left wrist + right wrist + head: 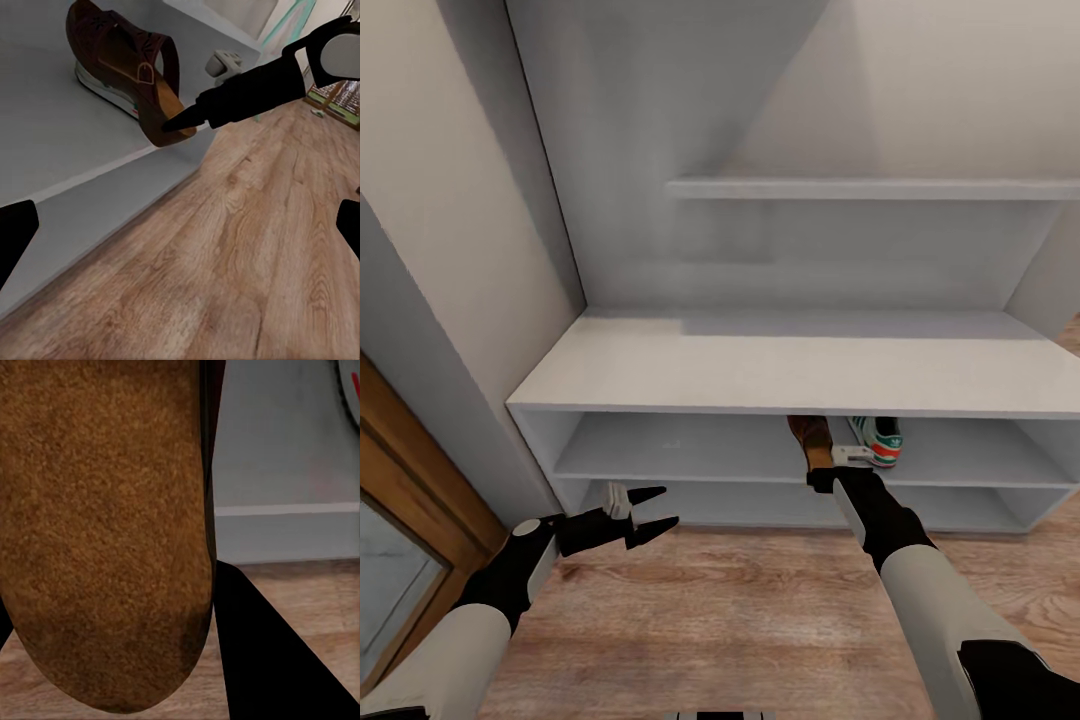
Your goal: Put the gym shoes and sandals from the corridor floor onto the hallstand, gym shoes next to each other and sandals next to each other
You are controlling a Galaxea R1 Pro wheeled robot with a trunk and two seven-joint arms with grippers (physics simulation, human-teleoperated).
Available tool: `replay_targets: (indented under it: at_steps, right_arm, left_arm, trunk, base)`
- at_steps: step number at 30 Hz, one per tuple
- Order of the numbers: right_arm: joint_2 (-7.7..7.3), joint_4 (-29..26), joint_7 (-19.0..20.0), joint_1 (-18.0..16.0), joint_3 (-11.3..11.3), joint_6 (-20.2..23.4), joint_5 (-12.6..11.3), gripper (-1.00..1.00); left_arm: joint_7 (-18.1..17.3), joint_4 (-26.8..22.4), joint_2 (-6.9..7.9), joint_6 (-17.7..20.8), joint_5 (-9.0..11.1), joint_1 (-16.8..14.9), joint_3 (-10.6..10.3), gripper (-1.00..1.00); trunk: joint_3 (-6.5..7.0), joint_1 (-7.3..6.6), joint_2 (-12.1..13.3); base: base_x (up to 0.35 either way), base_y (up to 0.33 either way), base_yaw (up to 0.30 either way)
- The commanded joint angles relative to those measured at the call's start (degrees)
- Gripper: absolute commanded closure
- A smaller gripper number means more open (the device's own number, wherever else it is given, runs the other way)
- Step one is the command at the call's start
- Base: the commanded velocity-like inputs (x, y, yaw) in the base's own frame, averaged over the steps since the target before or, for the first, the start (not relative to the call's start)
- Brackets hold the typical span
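Note:
My right gripper (821, 472) is shut on the heel end of a brown sandal (811, 437). It holds the sandal tilted at the front edge of the hallstand's (780, 365) upper low shelf. In the left wrist view the sandal (124, 56) hangs over the shelf with a dark finger (187, 118) pinching its heel. One white gym shoe (878, 440) with green stripes stands on that shelf just right of the sandal. The sandal's tan footbed (105, 532) covers most of the right wrist view. My left gripper (652, 508) is open and holds nothing, low over the corridor floor (740, 610).
A wall and a wood-framed door (400, 520) stand close on the left. The hallstand's bench top and a wall shelf (860, 188) rise above the low shelves. Wood-plank floor (247, 247) stretches in front of the unit.

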Motion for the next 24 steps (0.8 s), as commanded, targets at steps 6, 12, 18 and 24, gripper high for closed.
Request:
replay_targets:
  at_steps: [6,12,18,24]
  right_arm:
    - [0.04,-0.1,-0.2,0.0,-0.1,0.3,-0.1,1.0]
    - [0.04,-0.1,-0.2,0.0,-0.1,0.3,-0.1,1.0]
    - [0.04,-0.1,-0.2,0.0,-0.1,0.3,-0.1,1.0]
    - [0.04,-0.1,-0.2,0.0,-0.1,0.3,-0.1,1.0]
  left_arm:
    - [-0.1,0.1,-0.03,-0.3,0.1,0.0,0.0,-1.0]
    - [-0.1,0.1,-0.03,-0.2,0.1,0.0,0.0,-1.0]
    - [-0.1,0.1,-0.03,-0.2,0.1,0.0,0.0,-1.0]
    - [-0.1,0.1,-0.04,-0.2,0.1,0.0,0.0,-1.0]
  trunk:
    - [-0.05,-0.01,0.0]
    - [-1.16,0.12,-0.1]
    - [-1.38,0.14,-0.1]
    - [-1.38,0.14,-0.1]
  base:
    - [0.002,0.0,0.0]
    - [0.0,0.0,0.0]
    - [0.0,0.0,0.0]
    - [0.011,0.003,0.0]
